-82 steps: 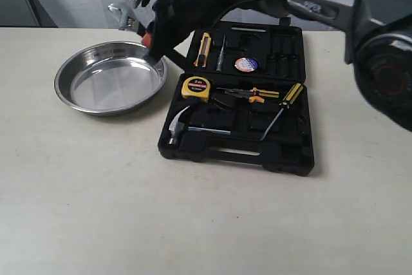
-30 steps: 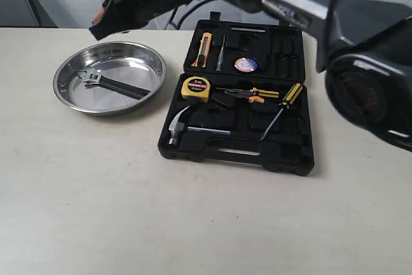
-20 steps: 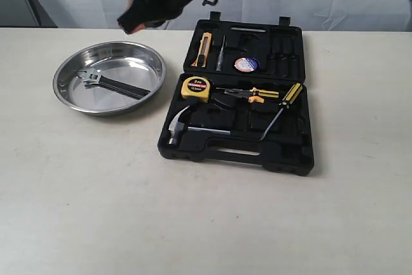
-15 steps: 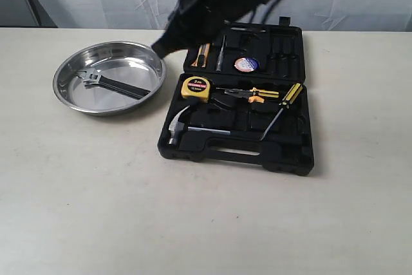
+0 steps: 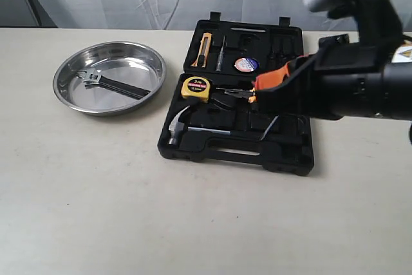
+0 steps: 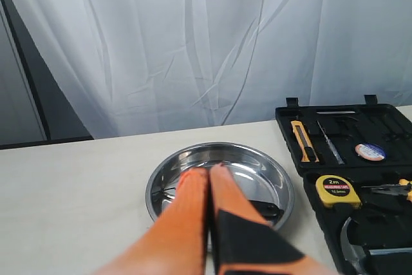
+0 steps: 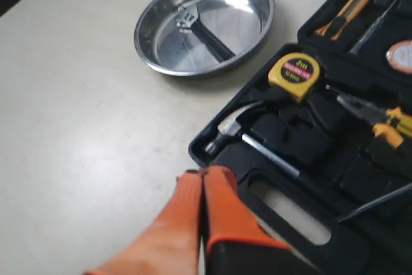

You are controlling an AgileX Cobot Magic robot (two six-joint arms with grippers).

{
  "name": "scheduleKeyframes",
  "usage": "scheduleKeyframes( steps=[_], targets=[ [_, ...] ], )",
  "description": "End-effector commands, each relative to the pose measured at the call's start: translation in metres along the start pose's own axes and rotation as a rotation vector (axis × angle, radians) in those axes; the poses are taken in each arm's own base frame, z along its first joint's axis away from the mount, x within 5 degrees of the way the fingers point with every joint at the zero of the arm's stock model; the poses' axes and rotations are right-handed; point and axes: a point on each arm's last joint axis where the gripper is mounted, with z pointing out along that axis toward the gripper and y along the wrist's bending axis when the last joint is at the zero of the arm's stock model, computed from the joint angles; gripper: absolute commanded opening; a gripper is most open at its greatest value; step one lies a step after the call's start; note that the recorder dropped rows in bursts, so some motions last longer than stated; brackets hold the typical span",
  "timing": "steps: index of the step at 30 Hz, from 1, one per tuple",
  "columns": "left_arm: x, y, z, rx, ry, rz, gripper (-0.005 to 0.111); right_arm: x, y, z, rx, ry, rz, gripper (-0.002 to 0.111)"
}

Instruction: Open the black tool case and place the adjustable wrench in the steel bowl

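Note:
The black tool case (image 5: 283,156) lies open at the table's middle, lid flat behind it. The adjustable wrench (image 5: 112,84) lies inside the steel bowl (image 5: 132,62) at the left, silver head to the left. My right gripper (image 5: 256,88) hangs shut and empty over the case's right half; in the right wrist view its tips (image 7: 203,173) hover by the case (image 7: 360,178) front edge, far from the bowl (image 7: 254,4) and wrench (image 7: 201,29). My left gripper (image 6: 209,172) is shut and empty, aimed at the bowl (image 6: 257,156); the wrench handle (image 6: 265,209) shows beside it.
The case holds a claw hammer (image 5: 180,127), yellow tape measure (image 5: 196,88), orange-handled pliers (image 5: 241,94), a partly hidden screwdriver (image 5: 269,130) and an orange utility knife (image 5: 205,48). A white curtain hangs behind the table. Bare tabletop lies in front of the case and bowl.
The right arm held the wrench above the bowl, let it go into the bowl, then swung back right across the case. The wrench has lain still since.

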Motion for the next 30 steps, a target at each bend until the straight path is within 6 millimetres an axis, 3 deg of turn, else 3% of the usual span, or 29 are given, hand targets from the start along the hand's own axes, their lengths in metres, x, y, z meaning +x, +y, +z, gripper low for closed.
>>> scheduleKeyframes(
  steps=[1,5,7,8,9,12,18,24,30],
  targets=[
    [-0.002,0.000,-0.002,-0.006,-0.018,-0.007,0.000,-0.013,0.003,-0.030,0.030,-0.167,-0.075,-0.001],
    [-0.002,0.000,-0.002,-0.008,-0.021,0.001,0.000,-0.015,-0.019,-0.075,0.196,-0.376,-0.060,-0.001],
    [-0.002,0.000,-0.002,-0.008,-0.016,0.010,0.000,0.009,-0.047,-0.099,0.373,-0.449,0.091,-0.001],
    [-0.002,0.000,-0.002,-0.007,-0.015,0.010,0.000,0.030,-0.059,-0.109,0.485,-0.488,0.168,-0.001],
    [-0.002,0.000,-0.002,-0.007,-0.015,0.010,0.000,0.040,-0.064,-0.113,0.535,-0.496,0.188,-0.001],
    [-0.002,0.000,-0.002,-0.007,-0.015,0.010,0.000,0.075,-0.067,-0.116,0.646,-0.453,0.162,-0.001],
    [-0.002,0.000,-0.002,-0.009,-0.014,0.014,0.000,0.113,-0.068,-0.117,0.754,-0.445,0.126,-0.001],
    [-0.002,0.000,-0.002,-0.009,-0.014,0.014,0.000,0.161,-0.074,-0.101,0.782,-0.400,0.149,-0.001],
    [-0.002,0.000,-0.002,-0.009,-0.014,0.014,0.000,0.173,-0.076,-0.095,0.785,-0.366,0.136,-0.001]
  ],
)
